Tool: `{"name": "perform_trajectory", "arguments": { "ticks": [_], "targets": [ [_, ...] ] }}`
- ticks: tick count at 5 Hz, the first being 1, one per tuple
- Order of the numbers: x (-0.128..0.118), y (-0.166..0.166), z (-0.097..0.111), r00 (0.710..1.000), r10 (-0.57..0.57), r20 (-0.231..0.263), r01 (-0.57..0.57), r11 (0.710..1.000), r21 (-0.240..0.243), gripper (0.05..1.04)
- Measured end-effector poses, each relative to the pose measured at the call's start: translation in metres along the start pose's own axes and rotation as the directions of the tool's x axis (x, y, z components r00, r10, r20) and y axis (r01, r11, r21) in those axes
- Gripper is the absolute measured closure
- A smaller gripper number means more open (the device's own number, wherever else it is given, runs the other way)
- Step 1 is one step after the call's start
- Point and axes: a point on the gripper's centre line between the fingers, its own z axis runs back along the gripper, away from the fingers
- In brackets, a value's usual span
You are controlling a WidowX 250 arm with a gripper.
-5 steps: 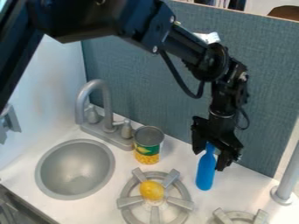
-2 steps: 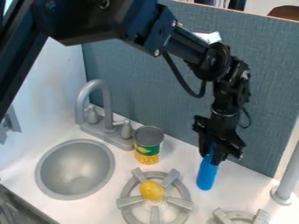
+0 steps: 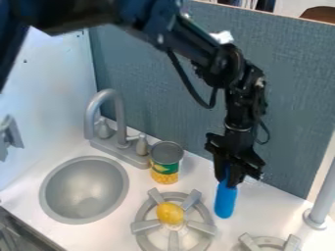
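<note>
In the camera view, the gripper is pointing downward over the counter and is closing around the upper end of the blue bottle. The bottle is hanging or standing almost upright, between the right side of the near burner and the counter's back edge, which is running along the panel. Whether its base is touching the counter cannot be told. The top grip is presumably serving to leave the lower body unobstructed and to keep the long axis close to vertical.

The can is standing upright near the back edge, just beside the faucet; its flat base is probably giving it stable support. The yellow fruit is resting at the center of the near burner, where the surrounding grate arms are likely limiting roll.

The sink is occupying the counter's left part, between the front edge and the faucet; the spout is curving toward the basin, apparently to direct flow into it. A second burner is showing toward the lower right, near the gray post, which is standing toward the right end of the back edge.
</note>
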Motion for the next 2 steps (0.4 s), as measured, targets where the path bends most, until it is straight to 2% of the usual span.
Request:
{"name": "perform_trajectory", "arguments": {
  "ticks": [1, 2],
  "targets": [
    [-0.021, -0.01, 0.053, 0.991, -0.015, 0.135, 0.021, 0.999, -0.037, 0.741],
    [-0.051, -0.026, 0.069, 0.988, -0.072, 0.137, 0.089, 0.989, -0.116, 0.741]
  ]
}}
